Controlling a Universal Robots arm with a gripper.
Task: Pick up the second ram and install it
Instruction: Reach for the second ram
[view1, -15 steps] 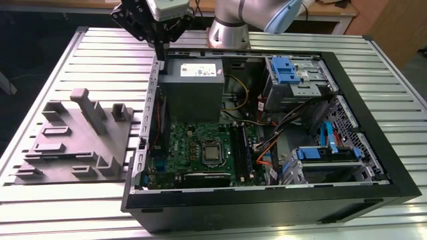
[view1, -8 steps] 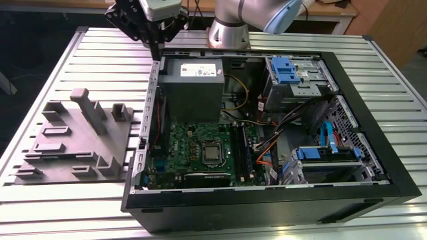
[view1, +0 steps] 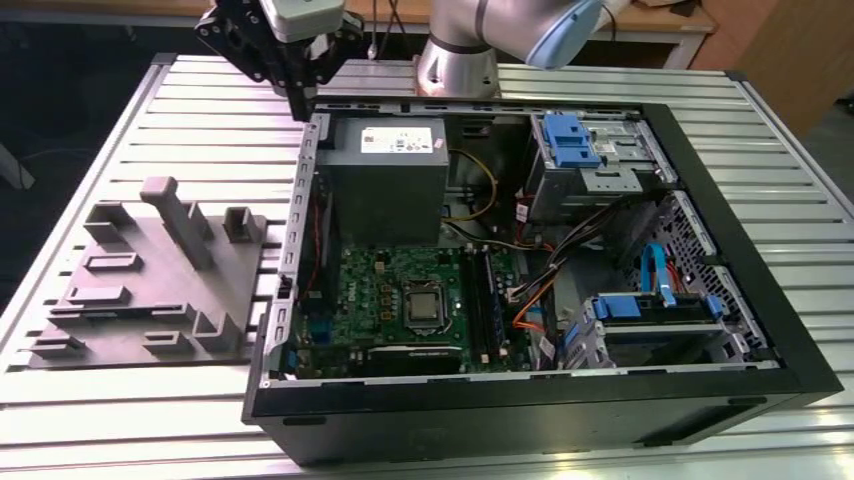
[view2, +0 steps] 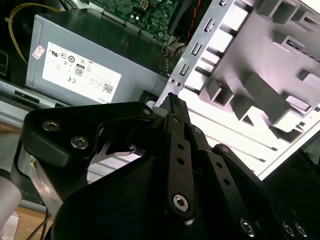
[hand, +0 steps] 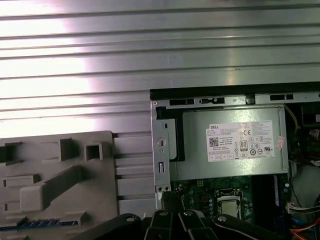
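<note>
Exterior view: an open case (view1: 534, 415) lies on a slatted metal counter (view1: 200, 90), with a grey tray (view1: 227, 270) just to its left.
Arm: the arm (view1: 461, 50) comes in from the far side of the counter, behind the case.
Gripper: the gripper (view1: 304, 100) hangs over the far left corner of the case, pointing down, with its tips close above the case rim.
Jaws: together. In the second wrist view the two tips meet in a single point over the case's left wall.
Ram: in the first wrist view the ram (hand: 40, 223) shows as a thin, dark bluish strip standing on edge in a long slot on the near part of the tray. I judge it to be the ram by its shape and tint.
Ram to gripper: well apart, with the ram to the near left of the gripper.
Post: a grey post (view1: 180, 225) stands upright on the far half of the tray, farther back than the ram's slot.
Power supply: the grey power supply (view1: 387, 180) sits in the far left of the case, just right of the gripper.
Board: the green board (view1: 367, 290) lies on the case floor, on the near side of the power supply.
Cables: a bundle of cables (view1: 534, 290) runs just right of the board.
</note>
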